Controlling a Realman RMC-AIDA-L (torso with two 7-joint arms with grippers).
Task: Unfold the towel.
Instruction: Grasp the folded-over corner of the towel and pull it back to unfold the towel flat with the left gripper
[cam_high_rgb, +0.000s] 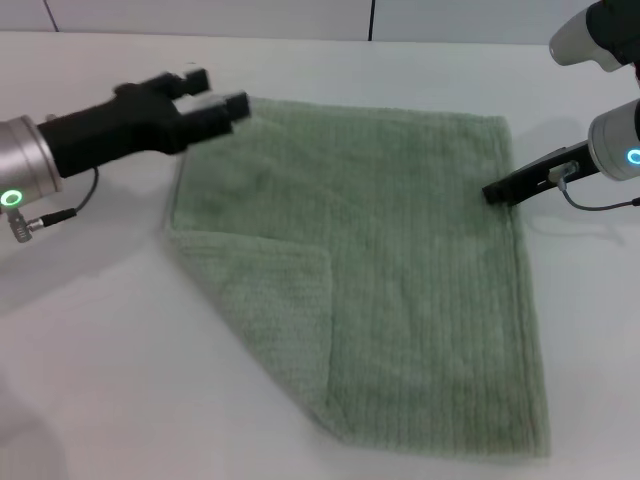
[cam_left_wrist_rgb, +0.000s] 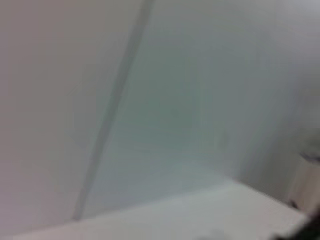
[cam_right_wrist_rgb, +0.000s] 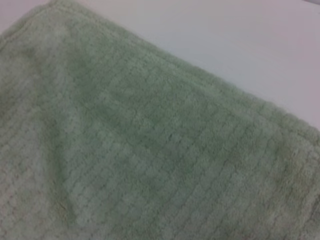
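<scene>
The pale sage-green towel (cam_high_rgb: 400, 260) lies spread on the white table, with its near left corner folded over onto itself as a triangular flap (cam_high_rgb: 270, 300). My left gripper (cam_high_rgb: 218, 97) is open and empty, raised beside the towel's far left corner. My right gripper (cam_high_rgb: 495, 191) is low at the towel's right edge, near the far right corner. The right wrist view shows the ribbed towel (cam_right_wrist_rgb: 150, 150) close up, with bare table beyond its edge. The left wrist view shows only a blurred wall and table.
The white table (cam_high_rgb: 100, 350) extends around the towel on all sides. A wall with dark seams (cam_high_rgb: 372, 18) runs along the table's far edge.
</scene>
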